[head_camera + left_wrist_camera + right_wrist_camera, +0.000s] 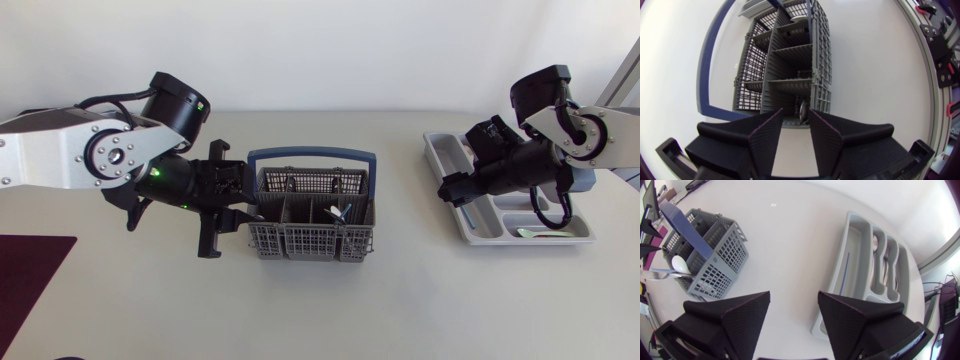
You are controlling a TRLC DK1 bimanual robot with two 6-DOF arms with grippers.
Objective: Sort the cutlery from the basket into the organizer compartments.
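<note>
Head view: our left gripper [238,202] stands open and empty at the basket's [310,243] 9 o'clock. If it goes in off-line, we judge a finger could shove the basket.

Left wrist view: the jaws are apart, with the basket wall just ahead.

Right wrist view: our right gripper [794,300] gapes empty. The organizer [855,245] lies ahead at 1 o'clock, and a spoon [680,265] sits in the basket at 10.
</note>
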